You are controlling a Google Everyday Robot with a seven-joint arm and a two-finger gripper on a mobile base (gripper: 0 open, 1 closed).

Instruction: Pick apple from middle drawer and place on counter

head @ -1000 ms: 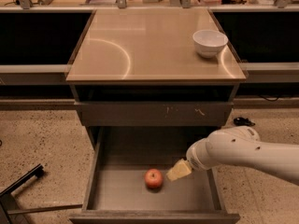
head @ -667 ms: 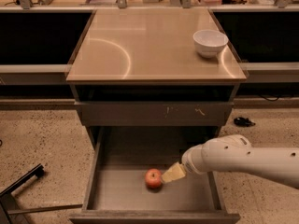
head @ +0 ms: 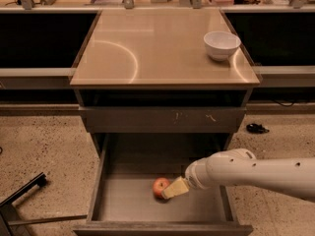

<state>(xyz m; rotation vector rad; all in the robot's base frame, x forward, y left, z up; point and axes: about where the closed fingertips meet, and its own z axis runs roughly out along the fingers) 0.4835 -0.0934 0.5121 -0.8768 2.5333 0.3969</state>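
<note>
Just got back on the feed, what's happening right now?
The robot's arm reaches into the open middle drawer from the right, with its claw right up against the apple. The apple lies on the drawer floor, not yet on the counter. A white bowl sits near the counter's right edge.

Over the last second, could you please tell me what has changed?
The gripper slid left across the middle drawer and now reaches the right side of the apple; a grasp cannot be confirmed. The apple, the open drawer and the white bowl on the counter stayed put.
</note>
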